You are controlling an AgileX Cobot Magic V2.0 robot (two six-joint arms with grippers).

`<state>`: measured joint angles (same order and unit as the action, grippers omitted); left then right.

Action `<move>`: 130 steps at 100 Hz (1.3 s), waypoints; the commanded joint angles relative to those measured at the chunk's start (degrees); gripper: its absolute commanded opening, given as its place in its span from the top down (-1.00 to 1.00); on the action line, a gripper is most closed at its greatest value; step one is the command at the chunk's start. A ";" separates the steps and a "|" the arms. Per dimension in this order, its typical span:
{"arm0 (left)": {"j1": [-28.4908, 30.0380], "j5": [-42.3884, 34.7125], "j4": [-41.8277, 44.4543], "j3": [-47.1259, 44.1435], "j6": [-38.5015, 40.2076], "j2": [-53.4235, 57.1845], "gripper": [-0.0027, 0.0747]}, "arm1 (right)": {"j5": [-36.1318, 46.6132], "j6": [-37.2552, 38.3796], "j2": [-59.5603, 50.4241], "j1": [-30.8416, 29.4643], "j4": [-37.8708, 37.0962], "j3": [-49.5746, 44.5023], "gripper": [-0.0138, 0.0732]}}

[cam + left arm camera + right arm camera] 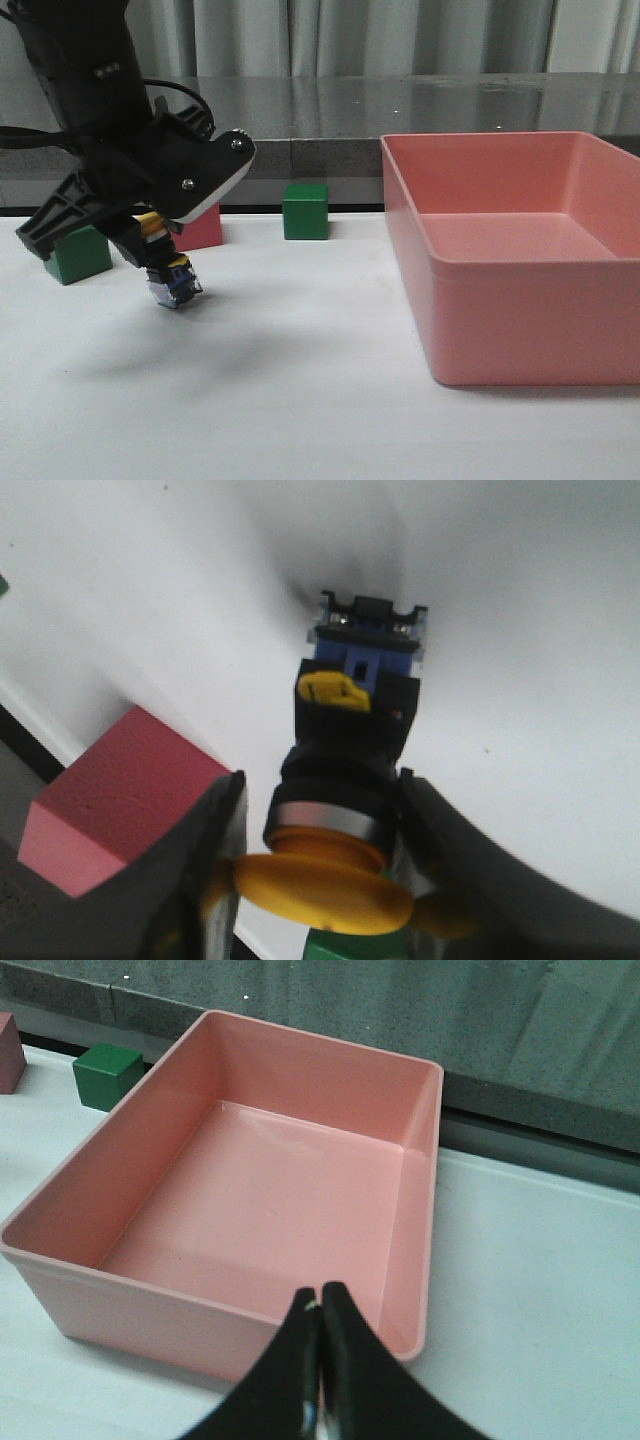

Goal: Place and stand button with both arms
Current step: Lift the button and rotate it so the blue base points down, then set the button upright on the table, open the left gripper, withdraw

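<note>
One arm, L, angled down, end effector [150, 250] clamping button [172, 282] above table [300, 380]; R end effector [320, 1360] closed.

No text, label, brand, number or sign can be read in any of the three views. The button [350, 740], the pink bin [520, 250], the cubes and the arm housings all show plain surfaces, and any fine marking on them is too small or blurred to read.

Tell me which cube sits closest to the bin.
The green cube standing alone mid-table, nearest the pink bin. The other green cube and the pink cube sit farther left, by the left hand.
</note>
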<state>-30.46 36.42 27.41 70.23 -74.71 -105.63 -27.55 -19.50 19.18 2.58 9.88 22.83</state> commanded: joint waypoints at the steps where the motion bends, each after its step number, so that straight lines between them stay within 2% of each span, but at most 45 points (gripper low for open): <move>1: -0.57 -1.55 0.69 1.64 0.70 2.48 0.98 | 4.48 -0.07 0.30 -0.52 -0.15 1.46 0.82; 20: -0.66 -1.05 0.43 1.64 0.70 2.48 0.97 | 4.48 -0.07 0.30 -0.52 -0.15 1.46 0.82; 27: -0.66 -1.05 0.19 1.64 0.70 2.48 0.90 | 4.48 -0.07 0.30 -0.52 -0.15 1.46 0.82; 36: -0.70 -1.17 0.19 1.64 0.70 2.48 0.66 | 4.48 -0.07 0.30 -0.52 -0.15 1.46 0.82; 53: -0.70 -1.71 0.19 1.64 0.09 2.48 -0.01 | 4.48 -0.07 0.30 -0.52 -0.15 1.46 0.82; 61: -0.70 -2.68 0.19 1.64 0.09 2.48 -0.18 | 4.48 -0.07 0.30 -0.52 -0.15 1.46 0.82; 92: -0.70 -1.79 0.85 1.64 0.09 3.53 -0.19 | 4.48 -0.07 0.30 -0.52 -0.15 1.46 0.82; 115: 1.94 1.12 1.88 1.64 0.09 8.79 -0.18 | 4.48 -0.07 0.30 -0.52 -0.15 1.46 0.82; 125: 3.71 4.89 2.16 1.64 0.09 11.55 -0.17 | 4.48 -0.07 0.30 -0.52 -0.15 1.46 0.82; 130: 4.71 7.15 2.16 1.64 0.74 13.01 -0.09 | 4.48 -0.07 0.30 -0.52 -0.15 1.46 0.82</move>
<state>-27.21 40.91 28.49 70.33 -74.71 -97.51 -27.55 -19.40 19.18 2.58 9.88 22.83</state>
